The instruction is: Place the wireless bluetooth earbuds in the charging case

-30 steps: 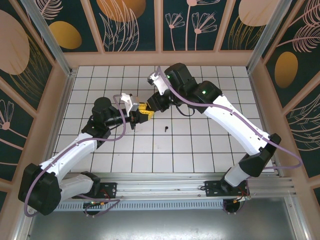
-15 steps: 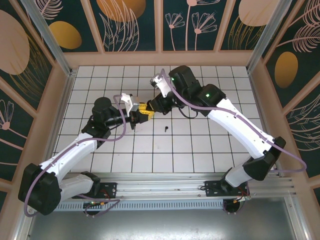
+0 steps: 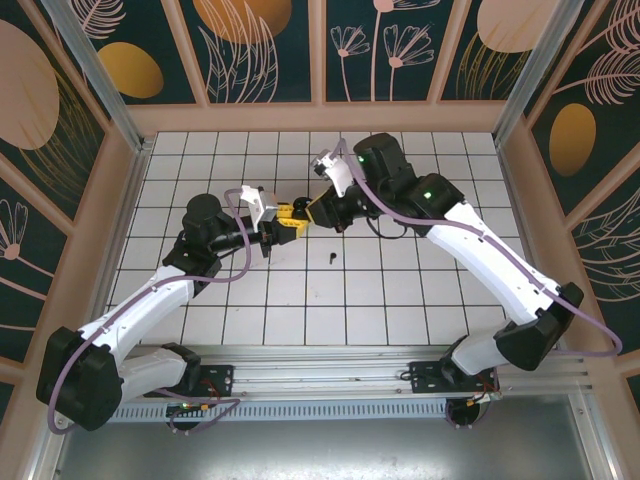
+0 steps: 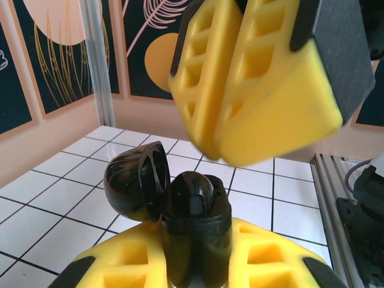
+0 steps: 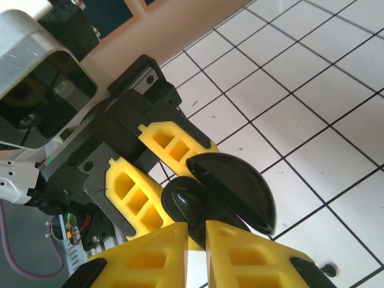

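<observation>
One black case (image 4: 195, 222), two black earbuds (image 3: 331, 260).

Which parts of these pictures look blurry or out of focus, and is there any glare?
Left wrist view: the right claw looms close and blurred, while the glossy black open-lidded charging case is sharper, with a faint sheen. Right wrist view: that claw's own yellow fingers are soft along the bottom edge. Top view: sharp, evenly lit.
</observation>
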You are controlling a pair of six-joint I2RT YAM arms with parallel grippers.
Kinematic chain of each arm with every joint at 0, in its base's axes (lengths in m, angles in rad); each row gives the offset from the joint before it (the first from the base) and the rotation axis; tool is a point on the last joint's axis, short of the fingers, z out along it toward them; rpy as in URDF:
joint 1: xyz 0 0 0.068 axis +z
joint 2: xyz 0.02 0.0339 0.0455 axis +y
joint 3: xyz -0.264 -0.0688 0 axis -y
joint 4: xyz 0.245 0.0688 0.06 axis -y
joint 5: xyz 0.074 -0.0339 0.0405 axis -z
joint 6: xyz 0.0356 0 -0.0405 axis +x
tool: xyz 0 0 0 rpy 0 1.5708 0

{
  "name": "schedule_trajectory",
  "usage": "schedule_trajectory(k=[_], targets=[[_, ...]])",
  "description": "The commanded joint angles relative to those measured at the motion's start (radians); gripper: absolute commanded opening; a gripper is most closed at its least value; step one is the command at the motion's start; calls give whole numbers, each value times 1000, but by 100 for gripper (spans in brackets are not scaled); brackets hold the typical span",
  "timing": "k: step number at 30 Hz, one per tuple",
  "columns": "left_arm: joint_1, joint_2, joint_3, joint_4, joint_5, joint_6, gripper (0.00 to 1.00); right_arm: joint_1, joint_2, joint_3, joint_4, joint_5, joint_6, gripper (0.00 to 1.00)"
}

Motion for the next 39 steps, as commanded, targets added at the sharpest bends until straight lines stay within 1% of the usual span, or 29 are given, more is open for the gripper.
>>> schedule_trajectory(k=[1,6,11,13,14,15,17,19,22,30,33,39], targets=[[-2,-25,22,29,-23,11,11,-31,-78,-26,93,-13,55,16],[-1,-56,-13,29,-91,-1,10,-92,-146,-97,164,39,187,17],[-1,-114,-66,8,-187,-7,10,-187,-188,-216,202,75,380,20],[-1,-137,-84,-12,-214,-3,10,-202,-184,-273,205,81,457,21],[0,-148,-94,-22,-228,-4,10,-237,-178,-304,206,81,504,22],[-1,-157,-104,-30,-239,-5,10,-250,-171,-338,212,75,543,23],[-1,-181,-122,-49,-256,-3,10,-265,-147,-418,240,49,623,23],[-2,-201,-140,-63,-269,-4,10,-264,-118,-485,283,5,668,23],[-1,-233,-171,-71,-278,-8,10,-253,-71,-545,334,-6,693,23],[-1,-285,-235,-61,-271,-45,10,-236,82,-578,365,86,664,24],[-2,-303,-252,-63,-267,-57,11,-214,155,-575,376,108,660,29],[-2,-342,-284,-64,-272,-72,11,-166,294,-531,363,149,656,35]])
